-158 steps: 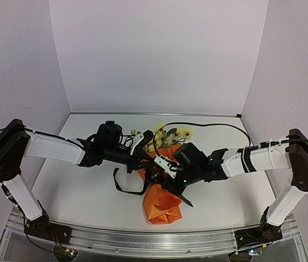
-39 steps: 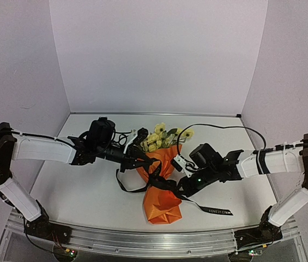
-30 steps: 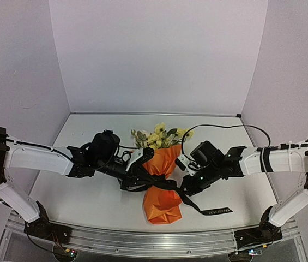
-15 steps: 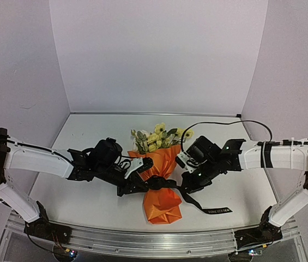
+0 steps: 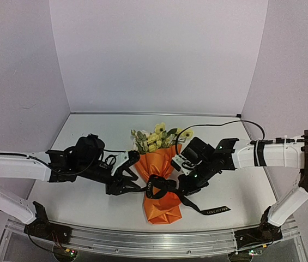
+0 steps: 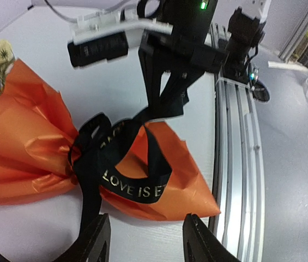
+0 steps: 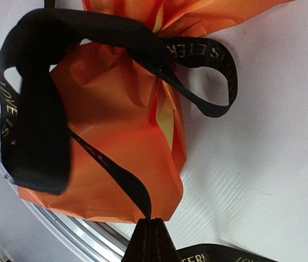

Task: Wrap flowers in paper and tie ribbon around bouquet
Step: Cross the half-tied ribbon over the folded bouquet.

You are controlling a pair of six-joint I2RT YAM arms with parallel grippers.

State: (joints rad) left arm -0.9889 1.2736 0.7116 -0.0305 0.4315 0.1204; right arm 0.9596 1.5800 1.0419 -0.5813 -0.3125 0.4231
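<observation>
Now the left pincer (image 6: 147,245) gapes, ribbon (image 6: 134,188) released; the right pincer (image 7: 151,240) stays clamped on it.

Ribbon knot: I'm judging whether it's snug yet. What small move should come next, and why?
Probably the right gripper should draw its strand gently away from the bouquet. It is shut on the ribbon, whose loop at the waist hangs slack, while the left gripper stands open and empty beside it.

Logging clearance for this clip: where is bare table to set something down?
Bare: the table's far strip between back wall and flowers, and the near-left patch by the left arm. Crowded: the middle, left gripper and right gripper flanking the bouquet.
</observation>
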